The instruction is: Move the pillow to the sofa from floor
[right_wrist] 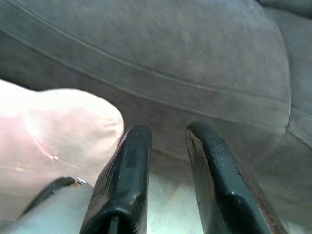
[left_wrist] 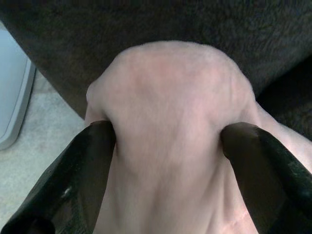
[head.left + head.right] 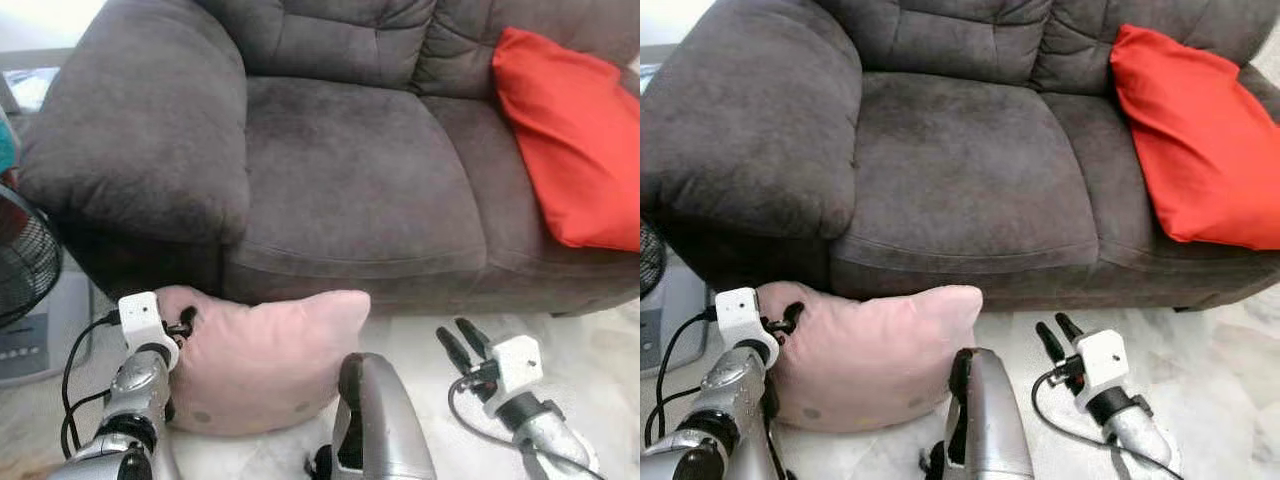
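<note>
Pale marble floor (image 3: 1230, 350) bearing pink pillow (image 3: 870, 360) against dark grey sofa (image 3: 950, 170); red cushion (image 3: 1200, 140) on sofa seat.

Ahead of you stands a dark grey-brown upholstered couch (image 3: 350, 160) with a fat rounded armrest (image 3: 140, 120) on the left and tufted back cushions. A red cushion (image 3: 575, 140) leans against its back at the right end of the seat. The floor (image 3: 1220, 340) you look down on is pale, marble-like tile, bright in daylight. At the far left edge you see part of a black wire fan grille (image 3: 22, 260) and, below it, a light grey appliance (image 3: 45, 330) standing on the floor beside the armrest.
</note>
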### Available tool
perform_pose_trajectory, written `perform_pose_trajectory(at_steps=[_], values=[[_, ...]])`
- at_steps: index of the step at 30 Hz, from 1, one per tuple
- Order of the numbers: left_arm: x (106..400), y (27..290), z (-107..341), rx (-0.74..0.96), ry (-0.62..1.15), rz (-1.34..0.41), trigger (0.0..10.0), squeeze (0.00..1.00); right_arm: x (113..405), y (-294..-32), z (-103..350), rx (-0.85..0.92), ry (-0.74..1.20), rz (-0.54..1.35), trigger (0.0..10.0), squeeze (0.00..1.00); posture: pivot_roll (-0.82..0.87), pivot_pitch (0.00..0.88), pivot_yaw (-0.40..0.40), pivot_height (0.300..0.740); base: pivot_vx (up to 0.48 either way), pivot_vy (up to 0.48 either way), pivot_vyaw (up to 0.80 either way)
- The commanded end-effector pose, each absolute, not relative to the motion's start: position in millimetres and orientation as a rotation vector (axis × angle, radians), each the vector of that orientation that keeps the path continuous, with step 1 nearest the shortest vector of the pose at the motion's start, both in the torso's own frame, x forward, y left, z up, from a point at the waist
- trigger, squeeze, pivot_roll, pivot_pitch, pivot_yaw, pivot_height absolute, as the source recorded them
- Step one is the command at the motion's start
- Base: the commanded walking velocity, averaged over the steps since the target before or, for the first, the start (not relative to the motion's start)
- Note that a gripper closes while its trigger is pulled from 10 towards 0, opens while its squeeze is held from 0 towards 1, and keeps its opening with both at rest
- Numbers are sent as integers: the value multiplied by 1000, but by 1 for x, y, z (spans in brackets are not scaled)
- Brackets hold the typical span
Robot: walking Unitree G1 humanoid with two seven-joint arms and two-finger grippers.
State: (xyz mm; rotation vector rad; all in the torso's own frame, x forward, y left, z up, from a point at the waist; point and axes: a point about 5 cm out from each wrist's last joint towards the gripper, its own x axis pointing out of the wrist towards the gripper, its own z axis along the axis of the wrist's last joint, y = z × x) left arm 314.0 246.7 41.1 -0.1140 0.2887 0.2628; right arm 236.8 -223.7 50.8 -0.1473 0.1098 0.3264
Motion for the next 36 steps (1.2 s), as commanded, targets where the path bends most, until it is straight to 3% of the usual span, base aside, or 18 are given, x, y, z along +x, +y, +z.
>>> perform_pose_trajectory(at_steps=[1, 12, 13, 14, 21, 29, 36], values=[[316, 244, 40, -138, 294, 278, 10000, 0, 236, -237, 47, -150, 152, 301, 10000, 0, -28, 142, -278, 439, 0, 0, 0], [317, 259, 43, -197, 330, 400, 10000, 0, 257, -256, 50, -167, 193, 292, 10000, 0, -43, 136, -299, 439, 0, 0, 0], [317, 260, 44, -203, 330, 410, 4314, 0, 260, -258, 50, -168, 199, 288, 10000, 0, -45, 134, -299, 439, 0, 0, 0], [317, 260, 44, -209, 331, 423, 0, 0, 268, -258, 45, -166, 226, 277, 10000, 0, -44, 133, -299, 439, 0, 0, 0], [318, 258, 44, -211, 330, 419, 0, 0, 277, -253, 31, -162, 297, 248, 10000, 0, -45, 125, -301, 439, 0, 0, 0], [318, 253, 42, -215, 334, 403, 0, 0, 273, -261, 24, -166, 337, 222, 10000, 0, -35, 109, -301, 439, 0, 0, 0], [320, 251, 44, -206, 333, 380, 0, 0, 263, -250, 9, -166, 343, 211, 10000, 0, -16, 87, -285, 439, 0, 0, 0]])
